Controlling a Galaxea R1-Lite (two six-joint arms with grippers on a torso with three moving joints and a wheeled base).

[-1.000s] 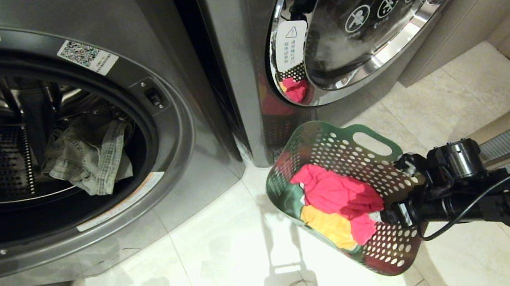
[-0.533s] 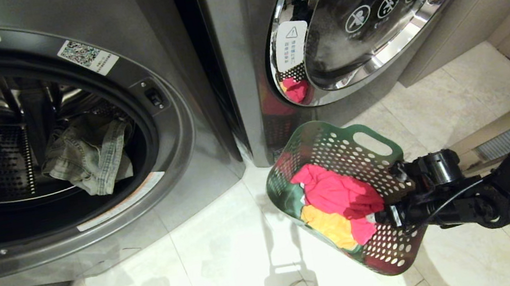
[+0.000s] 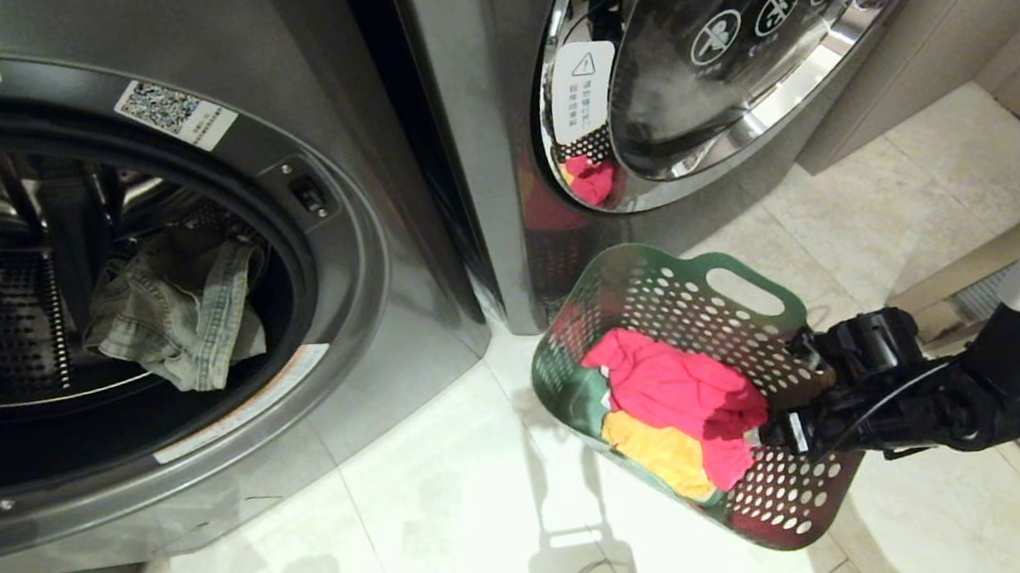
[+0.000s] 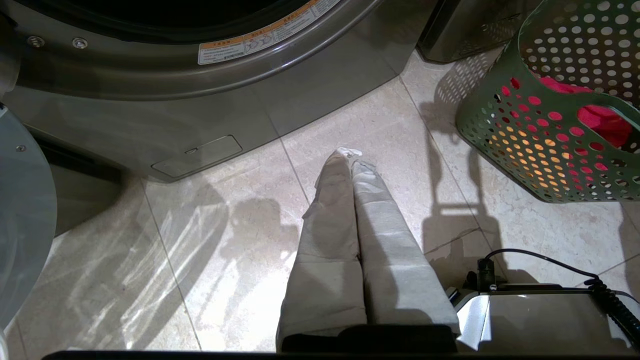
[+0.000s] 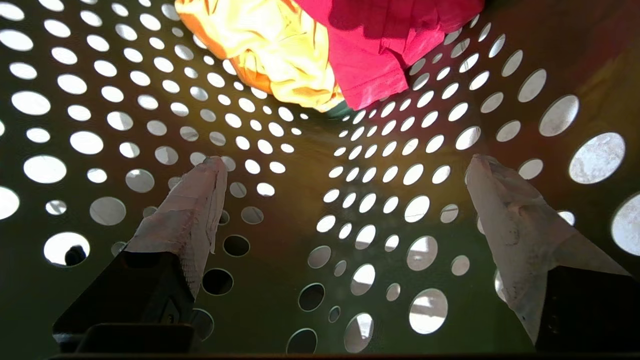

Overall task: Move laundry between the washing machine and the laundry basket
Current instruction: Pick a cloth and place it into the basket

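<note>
Inside laundry basket (image 3: 671,278): right tool (image 5: 345,170) spread, empty; garments half hidden.

Under my tool lay the floor (image 3: 421,502) of pale glossy stone tiles, filling the lower half of the head view. Directly on it, at lower right of centre, stood the laundry basket (image 3: 577,398), dark green and perforated. The washing machine (image 3: 382,376) stood on the tiles at upper left, and a second grey machine (image 3: 486,128) at upper centre, just behind the basket.
</note>
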